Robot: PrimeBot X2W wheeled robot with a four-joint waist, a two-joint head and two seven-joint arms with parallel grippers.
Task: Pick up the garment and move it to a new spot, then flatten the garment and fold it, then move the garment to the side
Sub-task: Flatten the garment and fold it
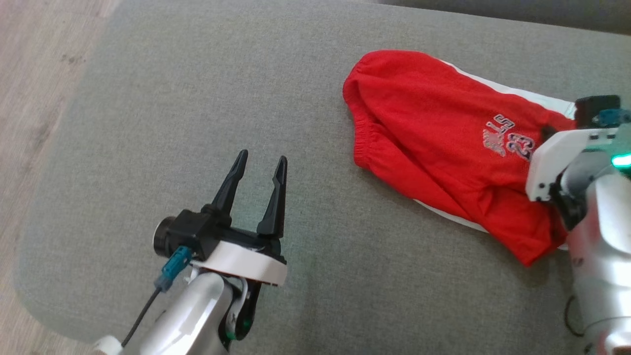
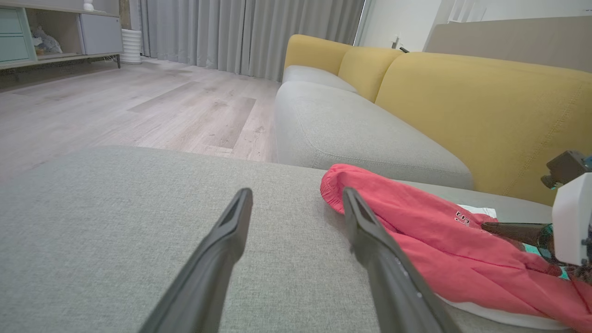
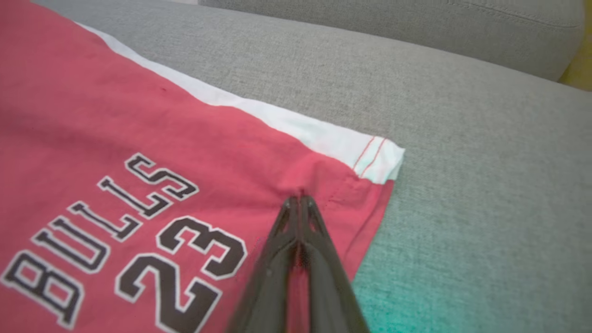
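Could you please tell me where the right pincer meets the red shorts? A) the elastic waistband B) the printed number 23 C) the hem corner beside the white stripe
C: the right pincer is shut with the red shorts puckering at its tips, right beside the white stripe at the hem.

Your head camera looks steeply down on the grey cushion, from above and fairly near. Your left wrist camera sits low, facing level along the left pincer across that cushion toward the yellow sofa. Your right wrist camera looks down from very close along the right pincer onto the red garment. All three share that garment and the cushion.
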